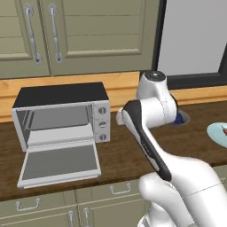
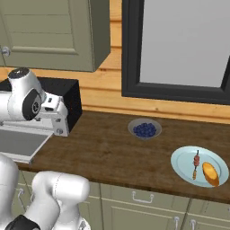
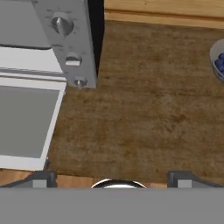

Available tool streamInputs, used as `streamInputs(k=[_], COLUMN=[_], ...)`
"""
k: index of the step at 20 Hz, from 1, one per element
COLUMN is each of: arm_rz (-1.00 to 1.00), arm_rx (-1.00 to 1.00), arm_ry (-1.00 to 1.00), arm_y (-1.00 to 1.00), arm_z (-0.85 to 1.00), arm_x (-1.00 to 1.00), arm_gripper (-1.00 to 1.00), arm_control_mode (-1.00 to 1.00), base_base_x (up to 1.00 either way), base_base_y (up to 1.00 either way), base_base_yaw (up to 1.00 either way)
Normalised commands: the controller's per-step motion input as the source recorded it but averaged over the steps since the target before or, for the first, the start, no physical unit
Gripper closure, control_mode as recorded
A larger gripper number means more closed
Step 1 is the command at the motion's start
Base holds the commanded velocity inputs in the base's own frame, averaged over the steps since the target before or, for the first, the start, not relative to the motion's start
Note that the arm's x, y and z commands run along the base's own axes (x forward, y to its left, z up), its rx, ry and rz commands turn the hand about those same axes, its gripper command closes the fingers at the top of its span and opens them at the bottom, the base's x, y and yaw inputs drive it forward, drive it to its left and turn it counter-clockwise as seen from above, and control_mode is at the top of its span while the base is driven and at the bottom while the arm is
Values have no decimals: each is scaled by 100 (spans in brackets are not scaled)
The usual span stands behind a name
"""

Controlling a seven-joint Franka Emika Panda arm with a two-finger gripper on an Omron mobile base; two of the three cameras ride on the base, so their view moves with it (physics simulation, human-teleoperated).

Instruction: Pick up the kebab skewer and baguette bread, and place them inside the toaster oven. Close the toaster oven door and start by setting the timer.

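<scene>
The kebab skewer [image 2: 196, 164] and the golden baguette bread [image 2: 210, 174] lie side by side on a pale blue plate [image 2: 179, 158] at the counter's right end. The toaster oven [image 1: 62, 95] stands at the left, its cavity empty. The toaster oven door [image 1: 60, 163] is folded down flat onto the counter. My gripper [image 3: 113, 179] hovers open over bare counter just right of the oven's knob column [image 3: 70, 43], with nothing between the fingertips [image 3: 41, 178]. In the right base view the hand [image 2: 57, 116] sits in front of the oven's right side, far left of the plate.
A grey bowl of blueberries [image 2: 144, 129] stands mid-counter near the back wall, between oven and plate. A dark-framed window is behind it. Wall cabinets [image 1: 53, 35] hang above the oven. The plate's edge [image 1: 218, 133] shows at the right of the left base view.
</scene>
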Motion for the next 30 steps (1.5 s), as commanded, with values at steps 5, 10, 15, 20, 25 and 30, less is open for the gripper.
streamInputs(k=[5, 10, 15, 20, 25, 30], arm_rz=[3, 21, 19, 1, 0, 0], arm_rx=[-29, -19, -5, 0, -3, -2], arm_ry=[-14, -19, -6, -1, -2, -12], arm_y=[100, 100, 83, 70, 54, 44], arm_z=[-1, 0, -4, -39, -6, -11], arm_x=[-33, -8, 15, 62, 65, 33], arm_gripper=[-100, -100, -100, -100, -100, -100], arm_control_mode=[-100, -100, -100, -100, -100, -100], base_base_x=[0, 0, 0, 0, 0, 0], base_base_y=[0, 0, 0, 0, 0, 0], base_base_yaw=[0, 0, 0, 0, 0, 0])
